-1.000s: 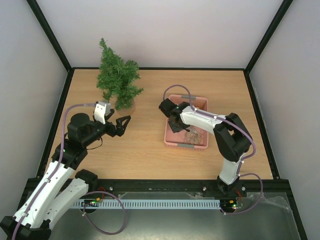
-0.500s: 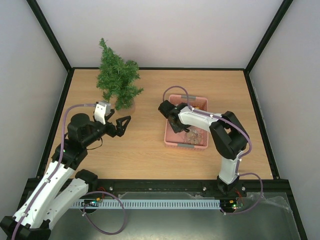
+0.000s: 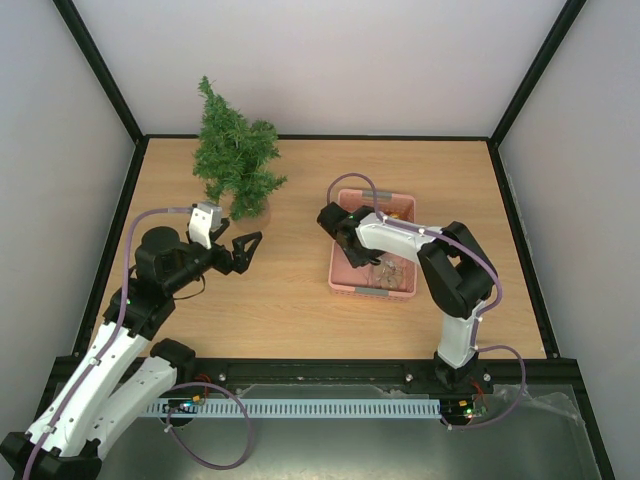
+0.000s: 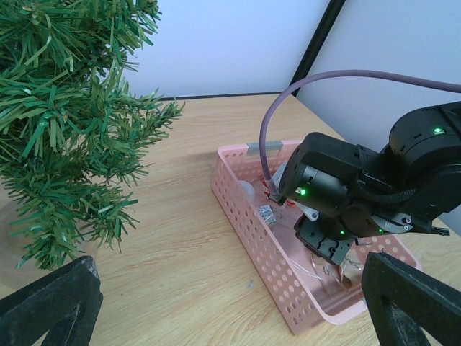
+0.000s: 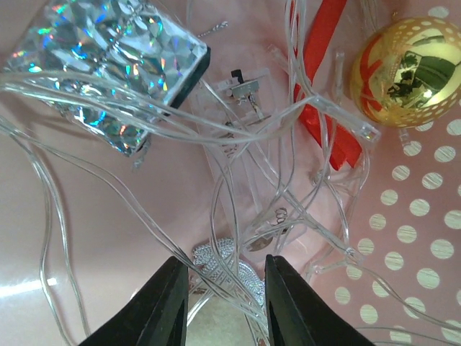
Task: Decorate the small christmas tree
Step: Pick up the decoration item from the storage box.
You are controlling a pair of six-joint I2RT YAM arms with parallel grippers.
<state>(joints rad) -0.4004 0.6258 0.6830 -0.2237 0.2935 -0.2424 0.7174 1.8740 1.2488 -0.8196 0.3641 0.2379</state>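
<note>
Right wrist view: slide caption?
Right hand in the pink basket, fingers astride clear light-string wires, beside a gold bauble and a holographic gift box.

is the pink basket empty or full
Not empty: the pink basket holds a gold bauble, a silver faceted box and tangled clear wires.

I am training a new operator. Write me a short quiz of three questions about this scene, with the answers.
1. True or false: ornaments hang on the small christmas tree.
2. Fill in: the jaws of the left gripper stand ____.
3. Where does the right gripper work? A: at the tree. B: beside the left gripper. C: inside the pink basket.

Key: 1 false; 2 open; 3 C.
</note>
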